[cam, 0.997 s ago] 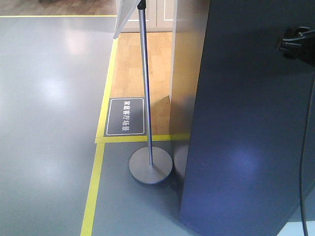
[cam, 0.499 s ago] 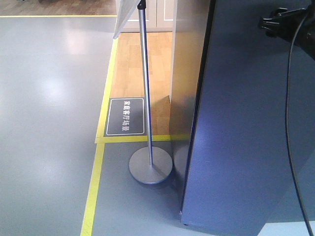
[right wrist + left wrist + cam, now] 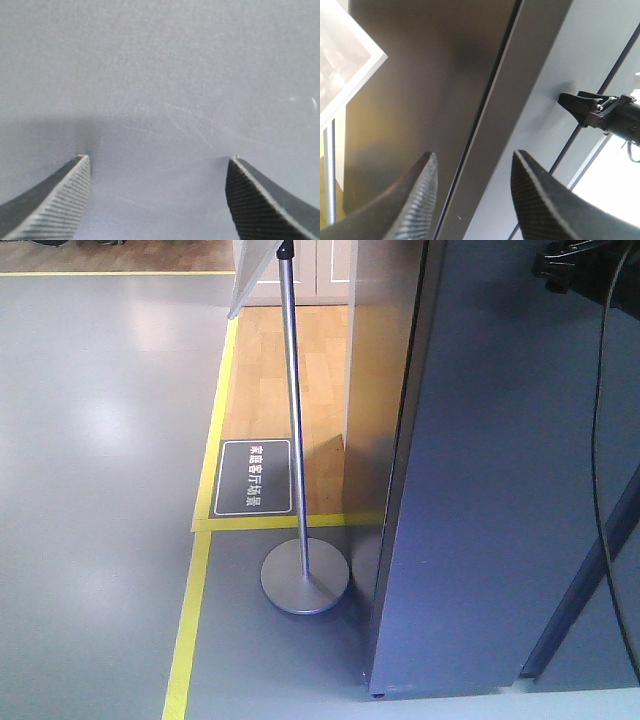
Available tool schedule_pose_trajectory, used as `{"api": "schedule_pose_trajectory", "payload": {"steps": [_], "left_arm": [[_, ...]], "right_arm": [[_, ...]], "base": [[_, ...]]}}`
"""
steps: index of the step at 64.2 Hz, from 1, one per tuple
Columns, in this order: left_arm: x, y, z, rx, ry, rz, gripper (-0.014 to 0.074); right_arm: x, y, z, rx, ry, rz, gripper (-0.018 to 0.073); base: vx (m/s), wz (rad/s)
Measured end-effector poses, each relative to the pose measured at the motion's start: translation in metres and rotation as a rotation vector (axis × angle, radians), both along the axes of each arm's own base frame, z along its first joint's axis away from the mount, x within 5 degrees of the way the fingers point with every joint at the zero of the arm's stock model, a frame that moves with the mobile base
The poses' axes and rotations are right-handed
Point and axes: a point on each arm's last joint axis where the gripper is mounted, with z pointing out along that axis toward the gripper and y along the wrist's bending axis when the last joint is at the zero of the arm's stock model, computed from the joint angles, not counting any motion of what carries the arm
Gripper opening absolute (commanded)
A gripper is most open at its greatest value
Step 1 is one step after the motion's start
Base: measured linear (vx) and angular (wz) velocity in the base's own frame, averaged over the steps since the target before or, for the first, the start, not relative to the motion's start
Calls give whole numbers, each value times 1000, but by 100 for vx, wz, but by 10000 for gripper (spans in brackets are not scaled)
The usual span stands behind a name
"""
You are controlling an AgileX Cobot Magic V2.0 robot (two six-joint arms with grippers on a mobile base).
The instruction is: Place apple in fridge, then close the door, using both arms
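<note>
1. The fridge (image 3: pixel 385 420) is the biggest thing here. It is tall and dark grey, and it stands on the grey floor (image 3: pixel 90 490) to the right of the sign stand (image 3: pixel 295 440).
2. The door (image 3: pixel 500 490) is the wide blue-grey panel in front. It looks almost shut. From the left wrist, only a thin dark gap runs between the door and the fridge side, and that gap runs top to bottom, the long way of the door.
3. The right claw (image 3: pixel 157 200) is right up against the flat face of the door. Its two fingers are spread wide apart and hold nothing. It looks to be touching or just about touching; I cannot tell which.
4. The left claw (image 3: pixel 472 200) sits near the door edge, with the gap right in front of it. Its fingers are also apart and hold nothing.
5. I think the right arm is the nearer one for the last push, straight into the door face.
6. The apple cannot be seen in any view. Neither claw has it, so it is most likely inside the fridge already.
</note>
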Motion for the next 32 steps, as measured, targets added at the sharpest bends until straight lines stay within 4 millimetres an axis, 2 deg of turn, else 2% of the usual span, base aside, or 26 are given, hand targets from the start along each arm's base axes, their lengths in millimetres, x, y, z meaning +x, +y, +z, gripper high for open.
{"api": "schedule_pose_trajectory", "payload": {"steps": [11, 17, 25, 32], "left_arm": [[0, 0, -1, 15, -2, 4, 342], [0, 1, -1, 20, 0, 3, 342], [-1, -1, -3, 30, 14, -19, 317], [-4, -3, -5, 46, 37, -55, 248]], "right_arm": [[0, -2, 1, -19, 7, 23, 534], [-4, 3, 6, -16, 12, 76, 496], [-24, 15, 30, -19, -10, 195, 368], [-54, 28, 61, -32, -44, 332, 195]], "base": [[0, 0], [0, 0], [0, 0], [0, 0]]}}
